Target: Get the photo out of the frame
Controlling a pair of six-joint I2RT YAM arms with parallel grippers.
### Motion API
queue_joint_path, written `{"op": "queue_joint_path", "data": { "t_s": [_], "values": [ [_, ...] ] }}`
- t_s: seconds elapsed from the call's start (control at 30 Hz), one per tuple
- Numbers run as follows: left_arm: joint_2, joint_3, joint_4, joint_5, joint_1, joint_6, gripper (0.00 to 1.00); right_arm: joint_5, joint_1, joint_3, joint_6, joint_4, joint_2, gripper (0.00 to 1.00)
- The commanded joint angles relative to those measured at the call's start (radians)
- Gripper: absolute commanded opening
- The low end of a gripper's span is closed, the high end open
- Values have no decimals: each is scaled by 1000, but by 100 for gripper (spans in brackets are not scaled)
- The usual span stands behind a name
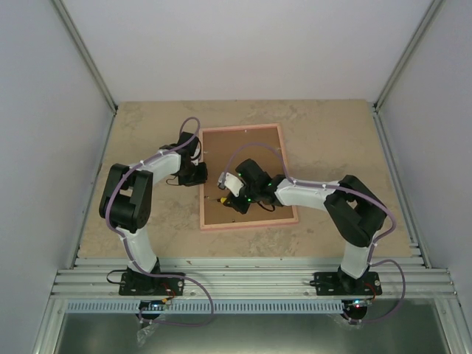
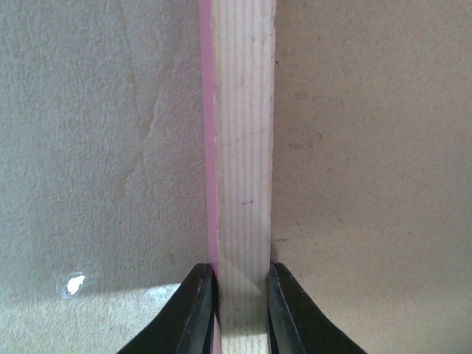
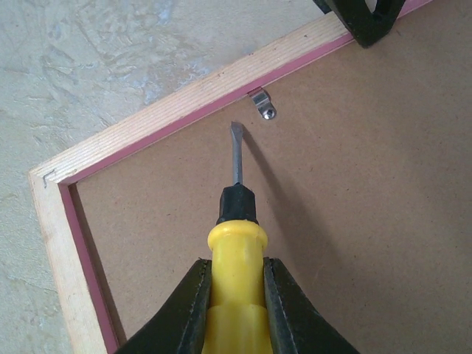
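Thin-edged pink rectangular picture frame (image 1: 254,151) lies face down mid-table on the beige stone-look tabletop (image 1: 332,140), brown fibreboard back up. Left gripper (image 2: 242,280) is narrow, pinching the frame's left rail, 1 finger on each side. Right gripper (image 3: 237,269) clamps a yellow-handled flat screwdriver (image 3: 236,236) over the near-left backing. The blade tip is just short of 1 small silver metal clip (image 3: 263,103) on the left rail.

Nothing here that I can read: no words, labels, brand marks or numbers show on the brown back of the frame (image 1: 243,151), on the yellow handle of the screwdriver (image 3: 236,254) or on the stone-patterned table (image 1: 332,140)
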Motion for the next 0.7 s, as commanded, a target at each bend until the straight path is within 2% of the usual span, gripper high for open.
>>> {"op": "queue_joint_path", "data": {
  "t_s": [0.0,0.67],
  "values": [
    [-19,-17,-11,66,-12,5,9,-11,6,30,17,28,23,1],
    [-20,-17,-10,83,-12,5,5,32,6,53,64,61,56,0]
  ]
}}
